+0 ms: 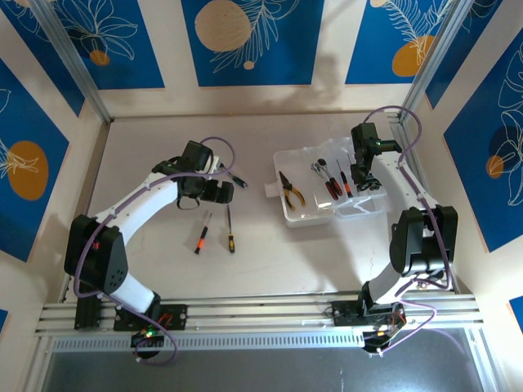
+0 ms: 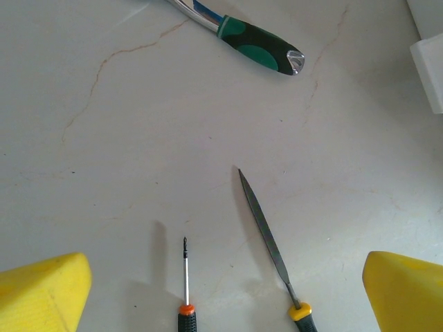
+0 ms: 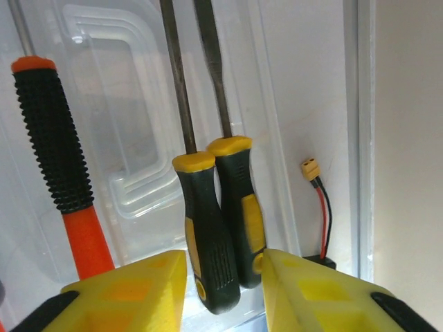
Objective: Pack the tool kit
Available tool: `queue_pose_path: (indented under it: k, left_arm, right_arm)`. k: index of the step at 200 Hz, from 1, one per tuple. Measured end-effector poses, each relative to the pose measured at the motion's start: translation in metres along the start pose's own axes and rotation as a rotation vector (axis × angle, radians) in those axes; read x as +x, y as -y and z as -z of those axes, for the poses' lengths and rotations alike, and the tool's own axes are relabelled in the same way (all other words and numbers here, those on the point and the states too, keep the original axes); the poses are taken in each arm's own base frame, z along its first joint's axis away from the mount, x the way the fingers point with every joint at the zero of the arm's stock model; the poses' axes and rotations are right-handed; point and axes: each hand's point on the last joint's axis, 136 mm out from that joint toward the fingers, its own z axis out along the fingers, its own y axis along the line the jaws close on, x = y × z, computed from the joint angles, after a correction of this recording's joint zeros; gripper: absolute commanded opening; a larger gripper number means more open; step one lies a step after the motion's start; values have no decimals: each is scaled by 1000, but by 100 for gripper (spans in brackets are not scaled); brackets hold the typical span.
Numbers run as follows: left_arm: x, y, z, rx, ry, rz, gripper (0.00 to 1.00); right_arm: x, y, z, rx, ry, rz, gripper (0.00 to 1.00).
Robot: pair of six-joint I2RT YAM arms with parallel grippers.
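On the pale table under my left arm lie two loose tools, side by side but apart: a slim screwdriver with an orange-and-black handle point(image 2: 185, 283) and a thin flat metal file with a yellow-and-black handle point(image 2: 266, 225). The left gripper point(image 2: 225, 294) hangs above them with its yellow fingers spread as wide as they go, holding nothing. A chrome tool with a green-and-black handle point(image 2: 256, 45) lies further off.

Over to the right, the clear rectangular plastic case point(image 1: 286, 214) lies open. In it are the yellow-handled pliers point(image 1: 291, 189) and an orange-and-black ribbed screwdriver point(image 3: 59, 159). The right gripper point(image 3: 225, 277) flanks two black-and-yellow handled tools point(image 3: 211, 228) lying together in the tray. Its fingers sit close on either side, and I cannot tell whether they clamp the handles or merely bracket them.

I judge everything here to be light and stiff. The bare shafts look thin and slippery, likely to roll or pivot in the fingers, so I would take each tool across its ribbed handle, near the collar. The thin case wall probably flexes, so I would set tools down gently.
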Motion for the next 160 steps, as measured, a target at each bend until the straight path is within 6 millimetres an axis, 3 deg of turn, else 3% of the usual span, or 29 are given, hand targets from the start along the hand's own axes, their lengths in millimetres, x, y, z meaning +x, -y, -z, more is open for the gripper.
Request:
queue_pose_path:
  k: [38, 51, 64, 73, 116, 135, 160]
  left_arm:
    - [0, 0, 0, -3, -2, 0, 100]
    - [1, -2, 0, -10, -5, 0, 100]
    - [4, -6, -1, -33, -9, 0, 100]
    - [8, -11, -3, -60, -19, 1, 98]
    - [45, -33, -22, -153, -126, 4, 85]
    - [58, -37, -28, -168, -162, 11, 78]
    - [64, -39, -37, -173, -191, 11, 78]
  right_arm:
    - [0, 3, 2, 13, 5, -2, 50]
    - [0, 5, 7, 11, 16, -10, 65]
    - [0, 4, 14, -1, 30, -16, 89]
    - [-2, 3, 22, -13, 49, -17, 100]
    - [-14, -19, 68, -113, 179, 9, 99]
    - [-15, -33, 76, -150, 198, 37, 99]
    - [-14, -52, 80, -194, 202, 75, 99]
